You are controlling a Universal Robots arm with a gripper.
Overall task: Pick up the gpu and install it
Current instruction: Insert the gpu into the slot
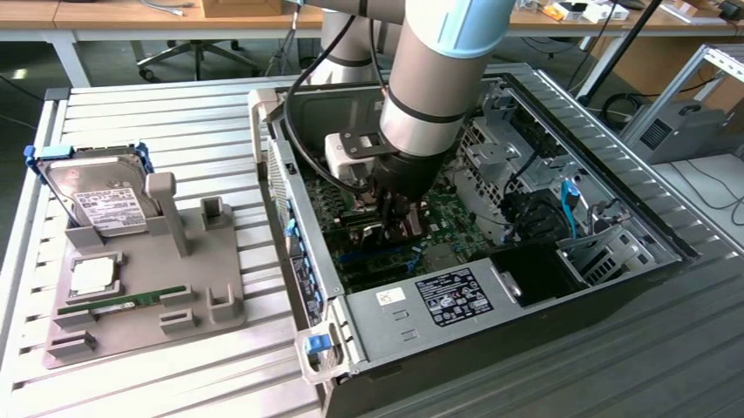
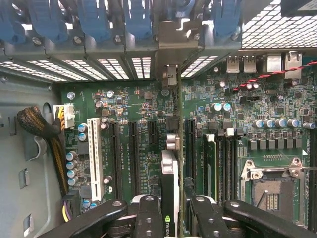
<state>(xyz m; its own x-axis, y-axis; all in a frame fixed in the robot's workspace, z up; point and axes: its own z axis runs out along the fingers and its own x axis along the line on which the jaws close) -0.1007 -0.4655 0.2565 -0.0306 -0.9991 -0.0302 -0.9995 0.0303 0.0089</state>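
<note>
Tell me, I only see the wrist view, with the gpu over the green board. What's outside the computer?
Observer: A grey holder sits beside the case, on the exterior view's left.
Operator: What's in it?
Observer: A hard drive in a blue frame stands upright in it.
Operator: Anything else?
Observer: A green RAM stick lies flat in it.

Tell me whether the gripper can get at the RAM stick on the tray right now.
Probably not yet: the gripper is down inside the case with its fingers shut on the gpu. The RAM stick itself lies uncovered on the tray.
</note>
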